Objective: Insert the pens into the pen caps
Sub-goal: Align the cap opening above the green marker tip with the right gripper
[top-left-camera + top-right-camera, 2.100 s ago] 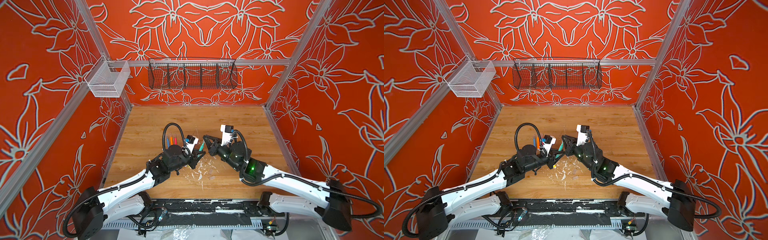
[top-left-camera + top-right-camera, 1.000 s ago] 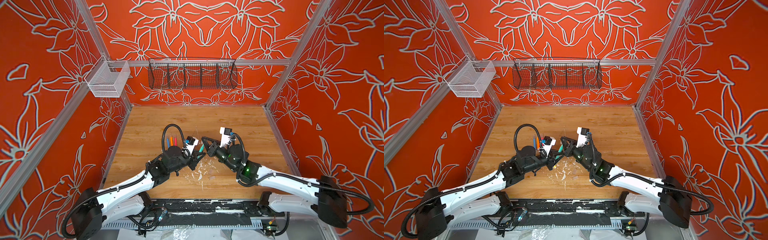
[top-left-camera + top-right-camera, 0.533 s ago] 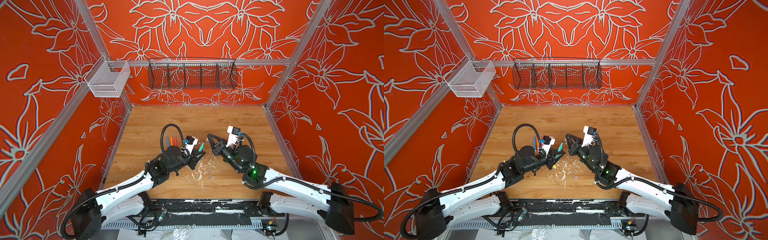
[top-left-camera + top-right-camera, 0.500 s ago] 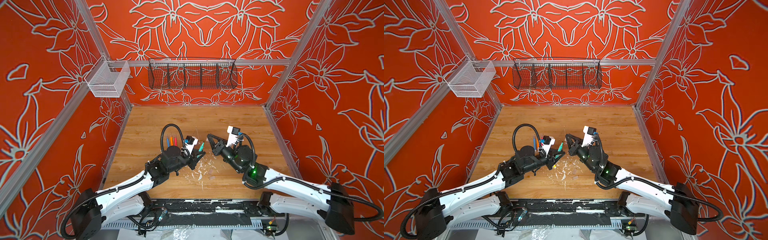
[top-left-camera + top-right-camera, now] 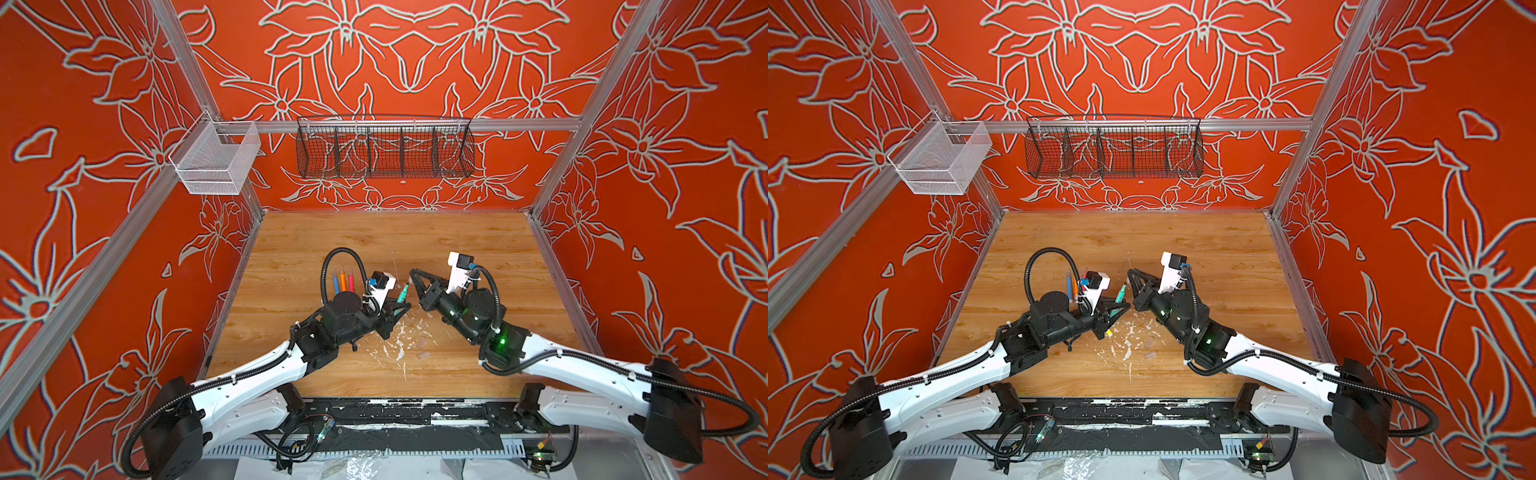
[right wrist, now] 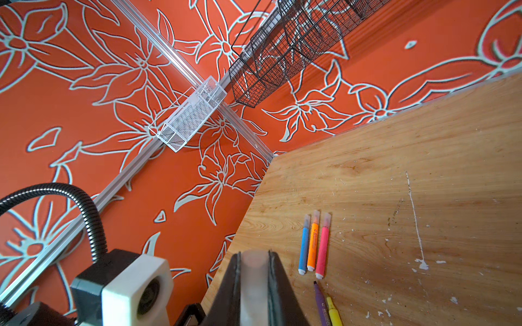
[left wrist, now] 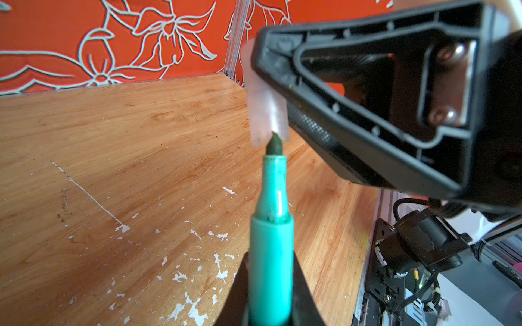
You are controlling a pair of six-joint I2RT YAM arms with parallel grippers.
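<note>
Three pens look done. A blue plastic marker pen (image 6: 303,245), an orange plastic marker pen (image 6: 312,242) and a pink plastic marker pen (image 6: 322,245) are laid side by side on the wooden table (image 6: 423,135), each with a see-through cap on. Near them, a purple plastic marker pen (image 6: 321,306) and a yellow plastic marker pen (image 6: 334,312) are seen with bare tips, so these two are likely left to do.

The fourth pen is part way. A green plastic marker pen (image 7: 270,240) is held tight by its barrel in the closed left gripper (image 7: 269,288). A small see-through plastic pen cap (image 7: 263,113) is pinched in the closed right gripper (image 6: 254,293), up in the air over the middle of the table. The dark tip is right at the cap's open mouth and is not pushed in.

This meeting of tip and cap is shown well only in the left wrist view. In both top views it is too small to be made out. The row of capped pens is shown best in the right wrist view and is not seen in the left wrist view. What looks like a loose see-through cap (image 5: 1149,355) is seen lying on the table in a top view.
</note>
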